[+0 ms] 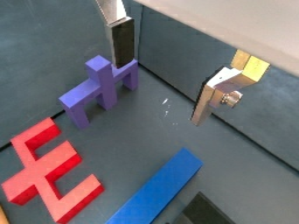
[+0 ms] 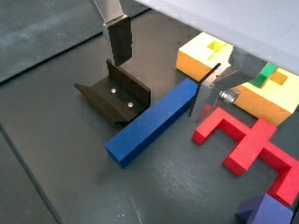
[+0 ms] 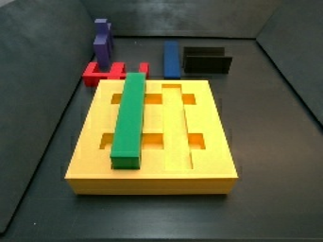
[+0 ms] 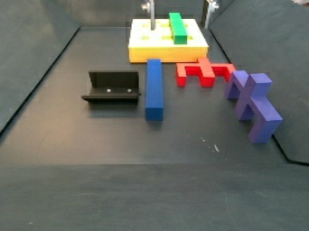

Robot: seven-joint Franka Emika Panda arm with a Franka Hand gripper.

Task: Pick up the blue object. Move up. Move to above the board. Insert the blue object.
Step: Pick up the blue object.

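Observation:
The blue object [image 4: 154, 86] is a long bar lying flat on the dark floor between the fixture [image 4: 111, 87] and the red piece [image 4: 205, 72]. In both wrist views my gripper [image 1: 170, 74] [image 2: 163, 70] hangs open above the floor with nothing between its fingers. One end of the blue object [image 2: 152, 122] lies just below one finger [image 2: 212, 87]. The blue object [image 1: 158, 188] also shows in the other wrist view. The yellow board [image 3: 158, 161] lies beyond the bar, with a green bar [image 3: 130, 113] in one groove. Only two fingertips [image 4: 151, 6] show at a side view's top edge.
A purple stepped block [image 4: 254, 104] lies beside the red piece [image 3: 101, 73]. The fixture [image 2: 117, 94] stands close to the blue bar's side. Grey walls surround the floor on all sides.

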